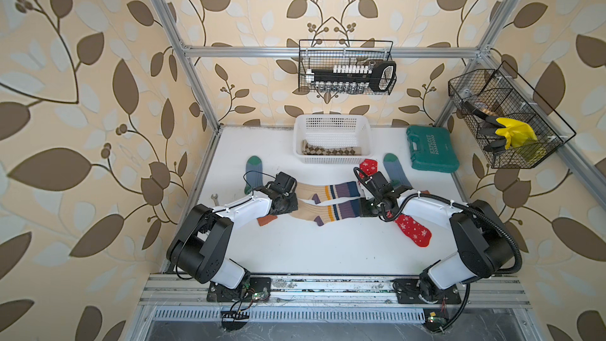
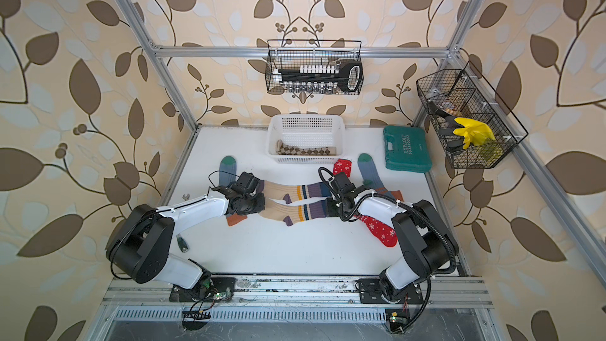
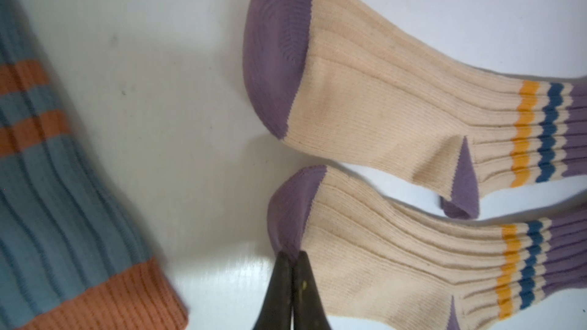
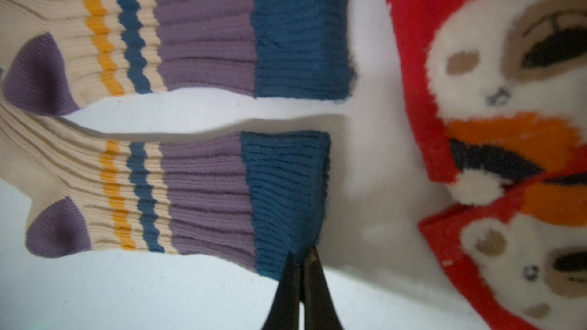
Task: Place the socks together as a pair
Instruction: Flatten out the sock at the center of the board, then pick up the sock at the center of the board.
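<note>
Two cream socks with purple, navy and yellow stripes lie side by side at the table's middle, the far one [image 1: 331, 190] and the near one [image 1: 324, 213]. My left gripper [image 3: 292, 257] is shut on the purple toe of the near sock [image 3: 397, 265]. My right gripper [image 4: 303, 253] is shut on that sock's navy cuff [image 4: 286, 192]. A blue-grey sock [image 1: 254, 172] lies partly under the left arm, and its match [image 1: 395, 168] lies at the right. Two red socks [image 1: 367, 167] [image 1: 413, 229] flank the right arm. A brown argyle sock [image 1: 331, 150] lies in the basket.
The white basket [image 1: 333, 123] stands at the back middle, with a green tool case [image 1: 431, 154] to its right. A small wrench [image 1: 214, 197] lies near the left edge. Wire baskets hang on the frame; one holds a yellow glove [image 1: 513, 131].
</note>
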